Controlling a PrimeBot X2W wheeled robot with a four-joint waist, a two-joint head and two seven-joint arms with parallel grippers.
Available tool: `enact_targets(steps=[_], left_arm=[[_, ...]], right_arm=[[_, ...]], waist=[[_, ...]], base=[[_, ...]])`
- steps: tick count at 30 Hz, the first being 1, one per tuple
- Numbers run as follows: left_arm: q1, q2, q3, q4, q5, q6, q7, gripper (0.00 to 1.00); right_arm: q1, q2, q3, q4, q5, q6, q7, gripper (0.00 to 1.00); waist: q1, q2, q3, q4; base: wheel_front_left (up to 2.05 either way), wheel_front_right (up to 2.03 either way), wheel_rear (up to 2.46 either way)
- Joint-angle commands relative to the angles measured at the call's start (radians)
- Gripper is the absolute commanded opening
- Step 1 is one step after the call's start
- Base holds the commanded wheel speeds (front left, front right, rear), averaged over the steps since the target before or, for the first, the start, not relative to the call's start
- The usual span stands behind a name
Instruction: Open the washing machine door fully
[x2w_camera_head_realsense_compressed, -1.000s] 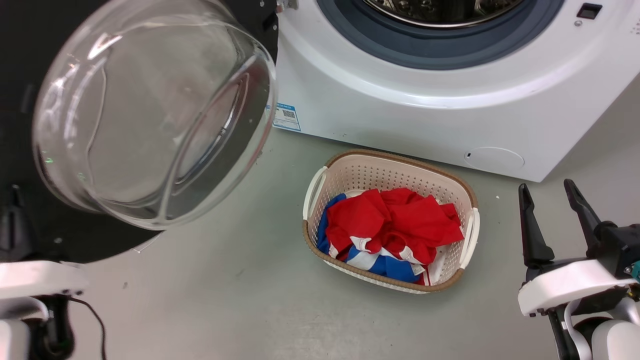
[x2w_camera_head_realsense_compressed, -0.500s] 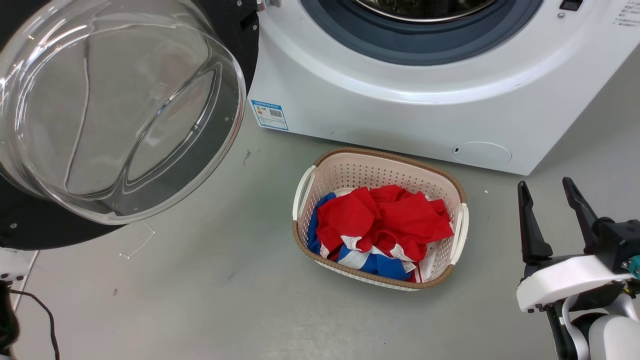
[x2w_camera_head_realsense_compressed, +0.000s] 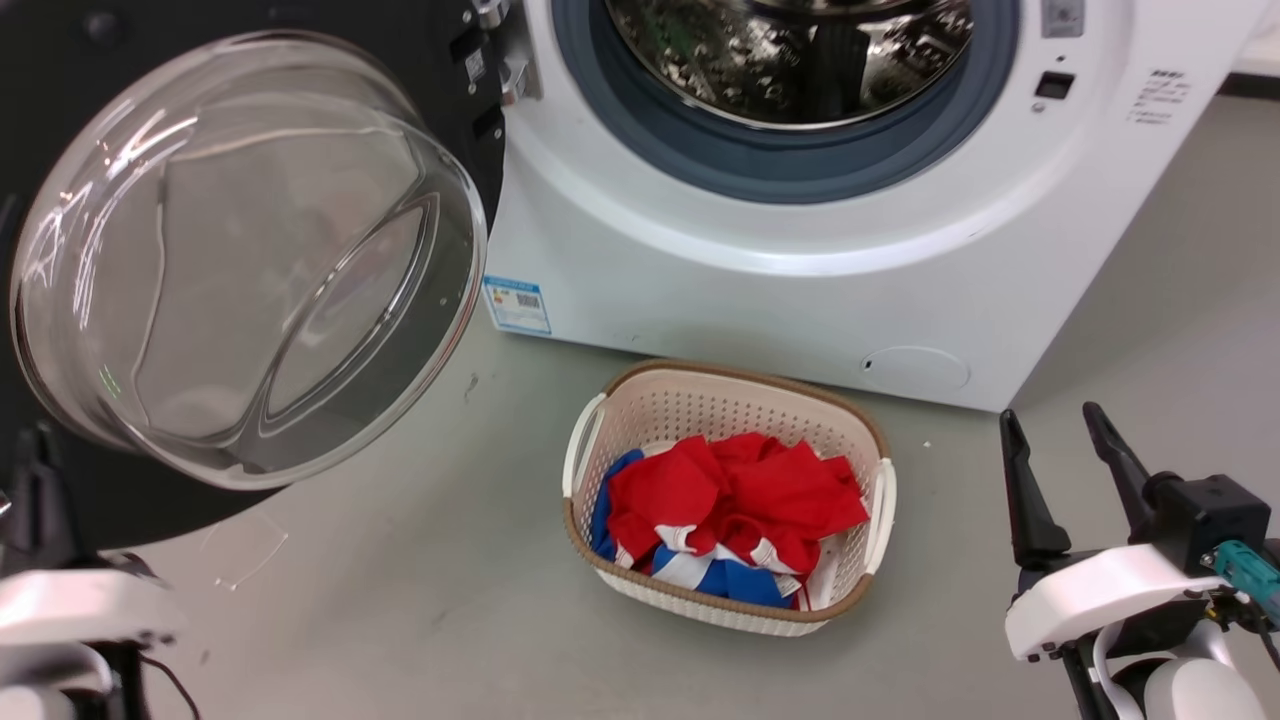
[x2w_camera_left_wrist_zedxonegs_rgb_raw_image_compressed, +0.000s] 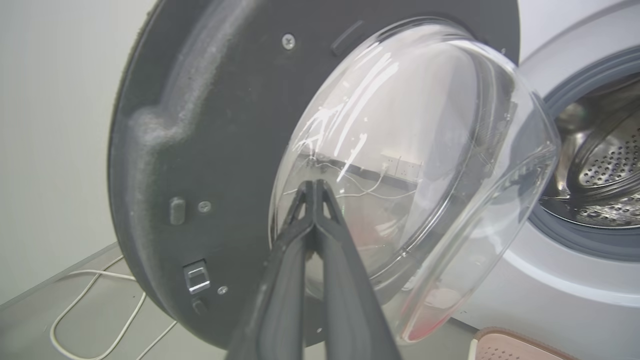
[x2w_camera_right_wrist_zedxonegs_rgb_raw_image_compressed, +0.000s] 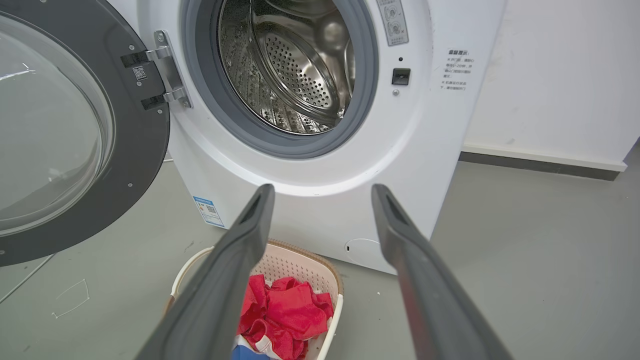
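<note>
Door (x2w_camera_head_realsense_compressed: 250, 260) stands swung wide at upper left, off the machine (x2w_camera_head_realsense_compressed: 800, 280); left gripper (x2w_camera_left_wrist_zedxonegs_rgb_raw_image_compressed: 315, 186) pressed together, empty, at its glass (x2w_camera_left_wrist_zedxonegs_rgb_raw_image_compressed: 410, 150); right gripper (x2w_camera_head_realsense_compressed: 1062, 450) spread, lower right; a hard push could skid off the glass or strain the hinge (x2w_camera_right_wrist_zedxonegs_rgb_raw_image_compressed: 167, 70).

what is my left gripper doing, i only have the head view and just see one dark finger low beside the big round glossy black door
Observer: The left wrist view shows the left gripper shut and empty, dark fingertips pressed together before the clear domed glass bowl of the large round black washing machine door.
Operator: anything on the floor past the door edge
Observer: A thin white cable lies looped on the grey floor by the door's free edge.
Operator: drum empty
Observer: The right wrist view looks deep into the perforated steel drum of the white box-shaped washing machine; no laundry shows in it.
</note>
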Motion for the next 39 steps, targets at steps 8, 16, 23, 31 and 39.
enact_targets(steps=[8, 16, 23, 31, 39], left_arm=[[0.137, -0.053, -0.095, -0.205, 0.056, 0.033, 0.061, 0.0], [0.147, -0.093, -0.233, -0.323, 0.104, 0.022, 0.137, 0.0], [0.099, -0.117, -0.298, -0.251, 0.106, -0.002, 0.145, 0.19], [0.077, -0.121, -0.315, -0.143, 0.125, 0.012, 0.111, 1.0], [0.087, -0.143, -0.318, -0.083, 0.115, 0.013, 0.065, 1.0]], right_arm=[[0.027, 0.001, 0.027, 0.021, 0.017, 0.0, -0.021, 1.0], [0.03, 0.001, 0.029, 0.028, 0.02, 0.0, -0.024, 1.0], [0.02, 0.001, 0.048, 0.034, 0.019, 0.0, -0.028, 1.0], [0.022, 0.001, 0.085, 0.033, 0.032, 0.0, -0.033, 1.0], [0.033, 0.001, 0.101, 0.036, 0.028, 0.0, -0.034, 1.0]], waist=[[0.0, 0.0, -0.061, -0.058], [0.0, 0.0, -0.073, -0.134], [0.0, 0.0, -0.074, -0.218], [0.0, 0.0, -0.083, -0.274], [0.0, 0.0, -0.096, -0.279]], base=[[0.0, 0.0, 0.0], [0.0, 0.0, 0.0], [0.0, 0.0, 0.0], [0.0, 0.0, 0.0], [0.0, 0.0, 0.0]])
